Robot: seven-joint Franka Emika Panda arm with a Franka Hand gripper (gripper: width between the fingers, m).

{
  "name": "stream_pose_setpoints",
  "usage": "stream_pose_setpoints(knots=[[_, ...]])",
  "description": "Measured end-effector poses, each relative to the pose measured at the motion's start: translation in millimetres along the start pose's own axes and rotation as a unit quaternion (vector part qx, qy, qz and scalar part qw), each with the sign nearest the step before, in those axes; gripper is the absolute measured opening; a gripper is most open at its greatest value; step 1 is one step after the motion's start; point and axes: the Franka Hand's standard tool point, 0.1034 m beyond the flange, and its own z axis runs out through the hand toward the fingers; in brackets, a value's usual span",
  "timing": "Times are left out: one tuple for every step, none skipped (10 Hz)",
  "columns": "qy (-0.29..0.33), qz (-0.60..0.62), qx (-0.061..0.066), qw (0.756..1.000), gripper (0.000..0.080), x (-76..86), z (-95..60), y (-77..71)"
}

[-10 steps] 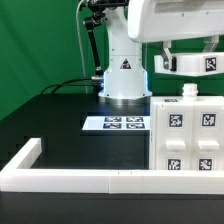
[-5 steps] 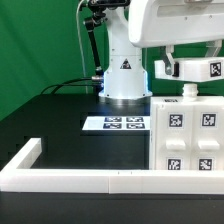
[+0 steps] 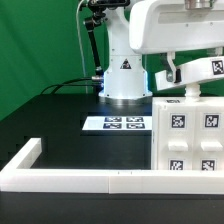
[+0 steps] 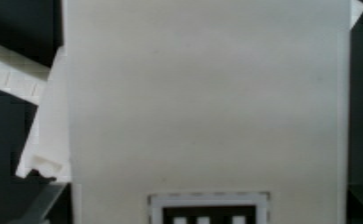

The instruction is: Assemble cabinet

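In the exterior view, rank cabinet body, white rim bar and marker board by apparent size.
1. Cabinet body, largest, partly cropped by the frame.
2. Rim bar, nearest the camera, which may flatter it.
3. Marker board, smallest.

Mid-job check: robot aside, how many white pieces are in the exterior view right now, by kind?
cabinet body: 1
cabinet panel, raised above the body: 1
marker board: 1
rim bar: 1
Total: 4
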Motion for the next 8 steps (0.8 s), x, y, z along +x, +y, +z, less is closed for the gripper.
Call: stream_pose_setpoints(knots=[[0.000,0.000,0.000,1.000,0.0546,0.7,0.6,0.3],[0.000,0.001,0.000,1.000,0.0546,1.0,1.1,0.0],[-0.001,0.001,0.001,1.000,0.0546,1.3,0.8,-0.5],[-0.005,0.000,0.002,1.000,0.0546,2.2,0.6,-1.3],[-0.009,0.001,0.004,1.000,0.0546,6.5,1.8,-1.7],[-0.012,0.001,0.005,1.000,0.0546,8.9,5.4,-1.5],[-0.015,0.003,0.006,1.000,0.0546,8.8,10.4,-1.7],[-0.019,0.003,0.007,1.000,0.0546,7.5,15.3,-2.4]])
